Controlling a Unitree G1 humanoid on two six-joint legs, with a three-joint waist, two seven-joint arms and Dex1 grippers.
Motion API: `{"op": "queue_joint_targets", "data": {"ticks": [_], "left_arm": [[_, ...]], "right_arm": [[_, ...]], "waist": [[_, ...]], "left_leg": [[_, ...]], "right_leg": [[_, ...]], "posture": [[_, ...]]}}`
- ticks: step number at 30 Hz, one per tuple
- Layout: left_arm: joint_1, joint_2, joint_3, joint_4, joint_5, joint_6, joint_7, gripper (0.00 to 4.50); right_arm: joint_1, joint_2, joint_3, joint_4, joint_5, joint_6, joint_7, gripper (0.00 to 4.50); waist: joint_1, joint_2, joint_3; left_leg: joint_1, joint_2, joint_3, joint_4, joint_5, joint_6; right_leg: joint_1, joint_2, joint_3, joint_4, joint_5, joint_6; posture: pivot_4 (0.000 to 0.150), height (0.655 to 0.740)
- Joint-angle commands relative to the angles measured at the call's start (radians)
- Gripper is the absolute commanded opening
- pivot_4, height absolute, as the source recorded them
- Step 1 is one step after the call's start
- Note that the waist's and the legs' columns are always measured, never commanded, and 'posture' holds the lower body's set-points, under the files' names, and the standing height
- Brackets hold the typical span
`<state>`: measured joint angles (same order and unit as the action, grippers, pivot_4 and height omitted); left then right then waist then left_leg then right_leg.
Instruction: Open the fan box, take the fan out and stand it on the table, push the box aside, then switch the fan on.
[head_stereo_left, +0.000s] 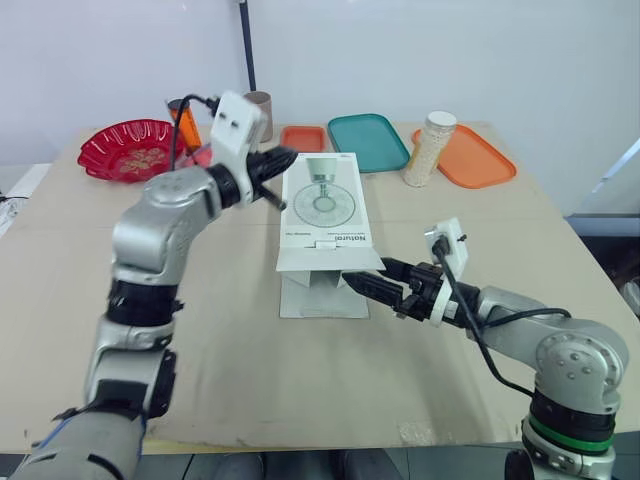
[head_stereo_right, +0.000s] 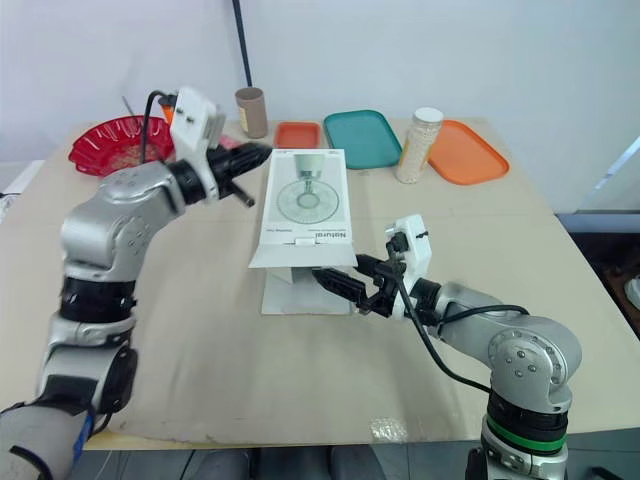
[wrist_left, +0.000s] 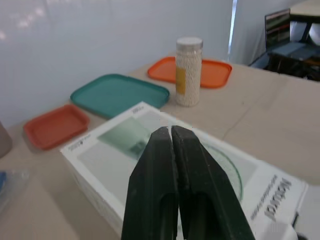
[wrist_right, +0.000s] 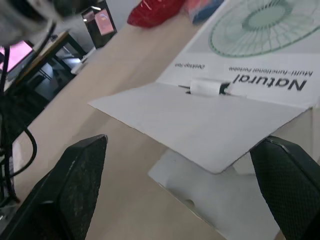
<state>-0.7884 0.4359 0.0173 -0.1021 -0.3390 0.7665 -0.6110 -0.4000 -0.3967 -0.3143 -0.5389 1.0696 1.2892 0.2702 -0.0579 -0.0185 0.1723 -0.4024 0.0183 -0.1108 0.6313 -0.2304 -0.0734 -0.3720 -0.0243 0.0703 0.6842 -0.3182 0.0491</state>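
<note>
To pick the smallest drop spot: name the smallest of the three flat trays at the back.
The red-orange rectangular plastic tray, beside the brown cylindrical cup; the teal plastic tray and the orange plastic tray on the right are both larger.

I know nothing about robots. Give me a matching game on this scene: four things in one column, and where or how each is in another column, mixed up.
Things
1. left gripper
2. right gripper
3. jar
4. bowl

Places or states
A. between the teal tray and the orange tray
B. open, at the box's near flap
C. shut, by the box's far end
D. far left corner of the table

Pairs: 1-C, 2-B, 3-A, 4-D
</note>
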Motion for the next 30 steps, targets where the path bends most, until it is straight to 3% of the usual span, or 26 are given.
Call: {"op": "queue_joint_targets", "data": {"ticks": [1, 6, 13, 17, 21, 30], "left_arm": [[0.027, 0.041, 0.027, -0.067, -0.015, 0.012, -0.004, 0.14], [0.069, 0.063, 0.062, -0.087, -0.014, 0.022, 0.047, 0.14], [0.123, 0.091, 0.128, -0.177, -0.055, 0.08, 0.088, 0.14], [0.159, 0.213, 0.153, -0.308, -0.113, 0.217, 0.042, 0.14], [0.142, 0.273, 0.205, -0.407, -0.242, 0.415, 0.03, 0.14], [0.049, 0.164, 0.115, -0.387, -0.278, 0.44, 0.108, 0.14]], "right_arm": [[-0.048, 0.015, -0.021, 0.005, 0.07, -0.038, -0.038, 4.5], [-0.101, 0.023, 0.022, 0.057, 0.067, -0.068, -0.068, 4.5], [-0.147, 0.027, 0.125, 0.151, -0.072, -0.152, -0.083, 4.5], [-0.165, 0.026, 0.147, 0.2, -0.135, -0.196, -0.078, 4.5], [-0.176, 0.035, 0.162, 0.214, -0.173, -0.22, -0.079, 4.5], [-0.188, 0.083, 0.197, 0.223, -0.221, -0.208, -0.101, 4.5]], "waist": [[0.001, 0.0, 0.0], [0.008, 0.0, 0.0], [0.009, 0.0, 0.0], [0.004, 0.0, 0.0], [0.005, 0.0, 0.001], [0.009, 0.0, 0.001]], "left_leg": [[0.0, 0.0, 0.0, 0.0, 0.0, 0.0], [-0.001, -0.001, 0.0, 0.001, 0.0, 0.0], [-0.001, 0.0, 0.0, 0.0, 0.0, 0.0], [-0.001, 0.0, 0.0, 0.0, 0.0, 0.0], [-0.001, 0.0, 0.0, 0.0, 0.0, 0.0], [-0.001, 0.0, 0.0, 0.0, 0.0, 0.0]], "right_leg": [[0.0, 0.0, -0.001, 0.0, 0.0, 0.0], [0.0, -0.001, -0.001, 0.0, 0.0, 0.0], [0.0, -0.001, -0.001, 0.0, 0.0, 0.0], [-0.001, 0.0, 0.0, 0.0, 0.0, 0.0], [-0.001, 0.0, 0.0, 0.0, 0.0, 0.0], [-0.001, 0.0, 0.0, 0.0, 0.0, 0.0]], "posture": [[0.15, 0.74], [0.15, 0.74], [0.15, 0.74], [0.15, 0.74], [0.15, 0.74], [0.15, 0.74]]}}
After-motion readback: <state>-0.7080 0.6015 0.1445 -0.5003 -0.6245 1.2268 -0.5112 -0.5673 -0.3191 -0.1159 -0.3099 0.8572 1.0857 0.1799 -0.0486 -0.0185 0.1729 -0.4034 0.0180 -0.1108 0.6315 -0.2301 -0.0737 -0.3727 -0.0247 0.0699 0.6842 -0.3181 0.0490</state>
